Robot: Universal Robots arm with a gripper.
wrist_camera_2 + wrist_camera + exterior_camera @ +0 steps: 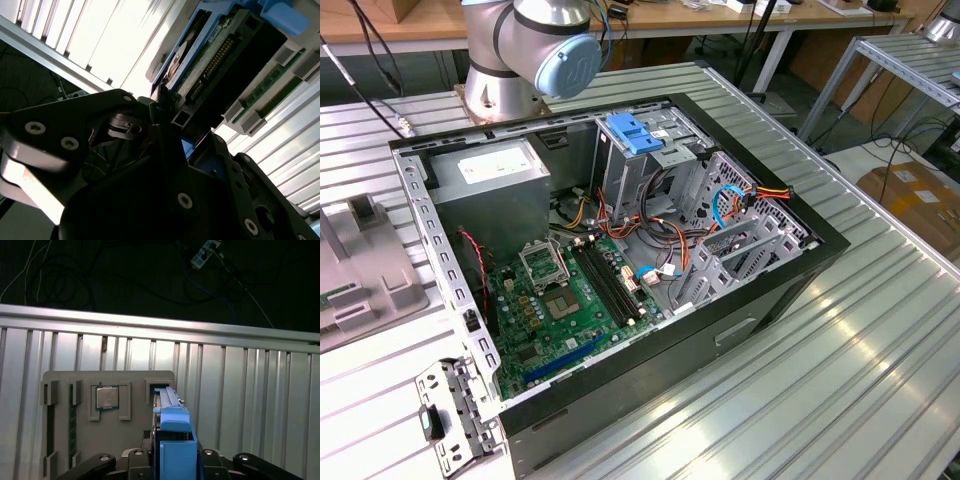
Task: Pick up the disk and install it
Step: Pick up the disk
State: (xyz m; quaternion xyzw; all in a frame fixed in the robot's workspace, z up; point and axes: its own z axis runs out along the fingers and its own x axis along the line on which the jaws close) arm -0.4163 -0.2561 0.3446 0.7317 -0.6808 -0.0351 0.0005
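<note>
disk [175,432] is held on edge in the gripper, above a slot at one side of a grey tray [100,440], its blue rail facing the camera in the first wrist view. the gripper [175,462] is hanging right over it. the disk is lying between the 2 jaws, with 1 black link showing on each side of the blue rail. the jaws are clamping the disk. in the second wrist view the disk is showing its green board and a connector row [215,57], close against the gripper's black linkage. a processor chip [106,397] and green memory sticks [72,422] are sitting in the tray, apart from the jaws. the tray is resting on a ribbed metal table [250,405]. in the exterior view an open computer case [720,345] is lying on its side near the arm's base [520,60], with its motherboard [560,300], a grey power-supply box [490,190] and a light-blue latch piece [635,132] showing inside.
</note>
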